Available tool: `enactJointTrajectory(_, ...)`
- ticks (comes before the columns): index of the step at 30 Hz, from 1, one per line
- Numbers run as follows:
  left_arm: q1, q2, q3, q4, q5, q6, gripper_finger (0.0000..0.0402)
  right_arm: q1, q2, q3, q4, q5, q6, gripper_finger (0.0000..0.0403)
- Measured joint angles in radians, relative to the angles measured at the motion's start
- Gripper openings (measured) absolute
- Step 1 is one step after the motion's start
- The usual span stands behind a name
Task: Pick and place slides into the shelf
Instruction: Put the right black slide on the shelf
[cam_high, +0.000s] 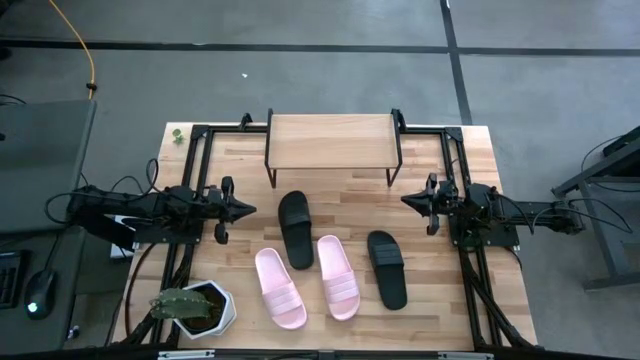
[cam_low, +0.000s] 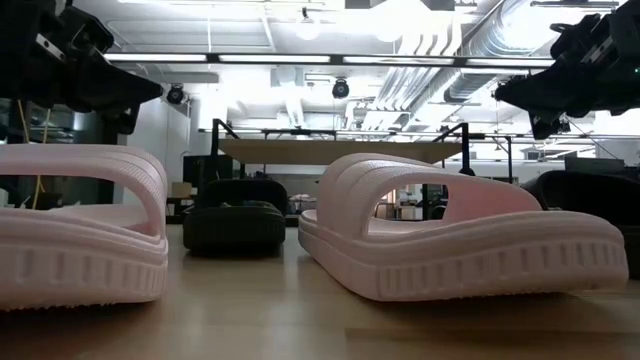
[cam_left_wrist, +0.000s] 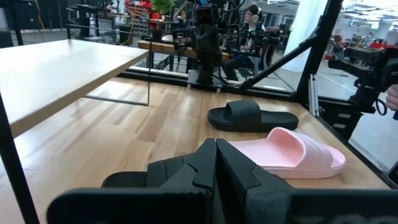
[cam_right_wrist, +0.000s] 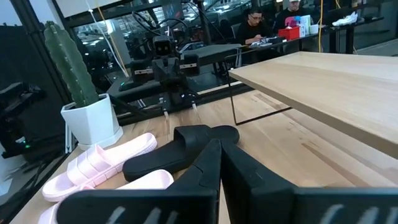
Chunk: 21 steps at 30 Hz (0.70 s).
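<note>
Jaws on both arms are sitting pressed fully together with nothing between them: the left gripper (cam_high: 247, 208) is hovering near the tabletop's left edge and the right gripper (cam_high: 407, 200) near its right edge, each pointing inward at the other, which reads as a waiting stance with no slide picked yet.

All four slides are lying flat on the tabletop (cam_high: 470, 300), none in the shelf (cam_high: 330, 141). One black slide (cam_high: 295, 229) is lying just in front of the shelf, nearest the left gripper; the two pink slides (cam_high: 279, 288) (cam_high: 337, 277) are lying side by side closer to the front edge, the right one close beside that black slide's heel end. A second black slide (cam_high: 386, 268) is lying apart toward the right, nearer the right gripper.

The shelf is standing at the back edge, centred, its top board bare and the space under it open between thin black legs.

A potted cactus (cam_high: 188, 305) is occupying the front left corner, close beside the left pink slide, so a reach there is likely needing care. Black frame rails are running along both side edges.
</note>
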Motion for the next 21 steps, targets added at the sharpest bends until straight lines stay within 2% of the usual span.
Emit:
enactJointTrajectory(5, 0.0, 0.0, 0.0, 0.012, -0.005, -0.04, 0.0001, 0.0, 0.0, 0.0, 0.047, -0.004, 0.006, 0.0)
enactJointTrajectory(11, 0.0, 0.001, 0.034, 0.026, -0.028, -0.066, 0.0001, 0.0, 0.0, 0.012, 0.144, -0.058, -0.017, 0.0)
enactJointTrajectory(18, 0.0, 0.001, 0.183, 0.016, -0.066, -0.014, 0.0001, 0.0, 0.0, 0.168, 0.013, -0.038, -0.053, 0.0)
enactJointTrajectory(21, 0.0, 0.001, 0.283, -0.045, -0.066, 0.005, 0.0001, 0.0, 0.0, 0.262, -0.065, -0.038, -0.061, 0.0)
